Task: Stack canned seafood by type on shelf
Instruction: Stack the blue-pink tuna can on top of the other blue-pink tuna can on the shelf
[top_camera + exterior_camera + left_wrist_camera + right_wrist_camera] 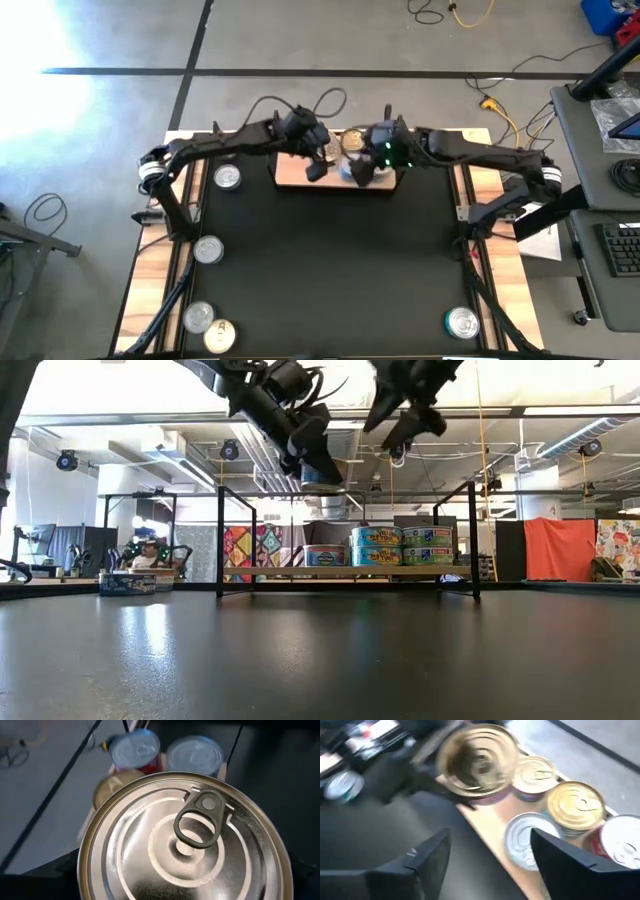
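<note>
The shelf (pixel 290 178), a light-wood board with black wire posts, stands at the table's far middle and bears several tins (pixel 375 547), some in stacks of two. My left gripper (pixel 315 160) is over the shelf's left part, shut on a silver-lidded tin (pixel 185 840) with a ring pull. That tin hangs above the shelf (pixel 322 470). My right gripper (pixel 490 865) hovers open over the shelf's middle (pixel 362 170), above a silver-lidded tin (pixel 527 840) and a gold-lidded one (pixel 576 805), with nothing between its fingers. My left gripper holds the tin lifted clear above the shelf, with its lid (pixel 150 850) turned toward the wrist camera and tilted. The tin fills the left wrist view and hides the fingers, so the place of contact does not show. In the right wrist view the same tin (pixel 480 762) shows blurred against the dark arm.
Loose tins lie on the black table: one at far left (pixel 228 177), one at mid left (pixel 208 250), two at the near left corner (pixel 198 318) (pixel 220 335), one at near right (pixel 463 322). The shelf's wire posts (pixel 220 540) (pixel 474 540) rise at both ends.
</note>
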Robot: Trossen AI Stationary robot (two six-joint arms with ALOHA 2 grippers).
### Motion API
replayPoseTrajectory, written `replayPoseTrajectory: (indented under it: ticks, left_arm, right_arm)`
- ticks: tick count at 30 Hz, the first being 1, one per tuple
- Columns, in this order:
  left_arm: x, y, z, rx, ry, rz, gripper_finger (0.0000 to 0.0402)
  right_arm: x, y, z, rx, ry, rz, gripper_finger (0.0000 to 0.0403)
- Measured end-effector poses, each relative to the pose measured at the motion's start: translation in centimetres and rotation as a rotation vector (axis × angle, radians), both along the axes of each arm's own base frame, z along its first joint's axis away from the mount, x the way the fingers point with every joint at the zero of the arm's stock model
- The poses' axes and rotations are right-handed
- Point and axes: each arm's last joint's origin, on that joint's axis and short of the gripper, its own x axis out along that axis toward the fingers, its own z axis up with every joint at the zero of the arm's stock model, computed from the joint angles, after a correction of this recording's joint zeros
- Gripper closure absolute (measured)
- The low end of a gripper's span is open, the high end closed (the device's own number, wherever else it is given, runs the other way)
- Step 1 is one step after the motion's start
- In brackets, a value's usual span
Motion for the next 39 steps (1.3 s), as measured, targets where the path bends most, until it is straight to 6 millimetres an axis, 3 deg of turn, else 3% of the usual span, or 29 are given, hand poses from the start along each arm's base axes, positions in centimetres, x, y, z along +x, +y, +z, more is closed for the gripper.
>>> replayPoseTrajectory:
  ticks: [8,14,20,25,30,39]
  left_arm:
    - [-1.9,5.7,-1.0,-0.003,-0.045,-0.025,0.0027]
    - [-2.5,8.1,-3.0,-0.009,-0.002,-0.021,0.0027]
    - [-1.9,9.6,-4.4,0.003,-0.004,-0.037,0.0027]
    - [-0.8,10.5,-5.0,-0.05,-0.027,-0.041,0.0027]
    - [-0.7,11.0,-6.1,-0.113,-0.012,-0.052,0.0027]
    - [-1.8,12.5,-5.6,-0.099,-0.102,-0.192,0.0021]
  right_arm:
    - [2.0,-6.8,-0.3,0.142,-0.056,-0.139,0.0221]
    - [4.7,-11.0,-1.2,0.155,-0.089,-0.181,0.026]
    - [8.0,-12.7,-1.8,0.25,-0.135,-0.081,0.0284]
    - [9.4,-14.2,-1.7,0.248,-0.123,-0.06,0.0298]
    - [9.4,-16.1,-2.7,0.316,-0.043,-0.086,0.0301]
    - [8.5,-16.8,-3.5,0.292,0.066,-0.041,0.0284]
